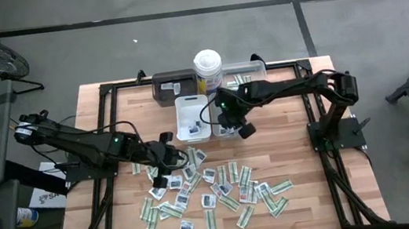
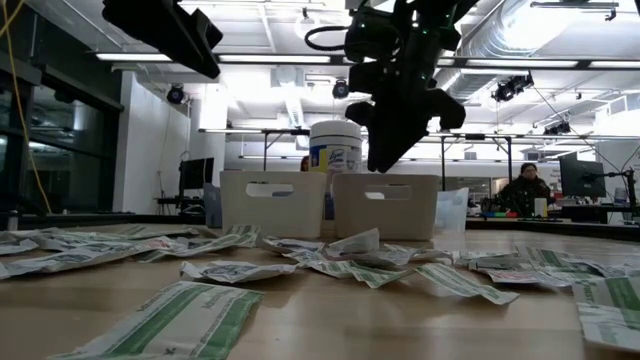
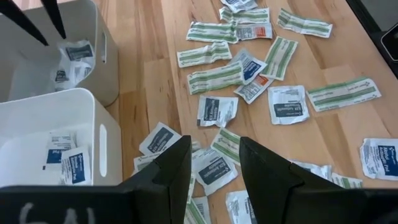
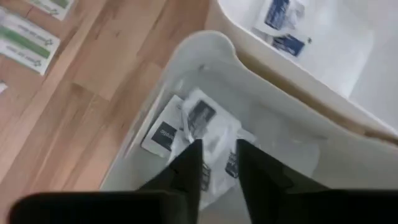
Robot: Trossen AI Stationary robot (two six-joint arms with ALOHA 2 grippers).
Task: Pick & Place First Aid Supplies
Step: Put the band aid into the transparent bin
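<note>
Right gripper (image 4: 216, 163): over the right-hand white bin (image 4: 205, 46), fingers parted a narrow gap, nothing clamped; white sachets (image 4: 199, 121) lie in the bin below. To do well: lift straight up, clear of the rim.
Left gripper (image 3: 211, 165): part open, empty, over loose packets (image 1: 222, 191) on the table (image 1: 287, 139).

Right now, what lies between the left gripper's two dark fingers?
In the left wrist view, the left gripper frames a white square sachet with a dark label lying on the wooden table.
</note>
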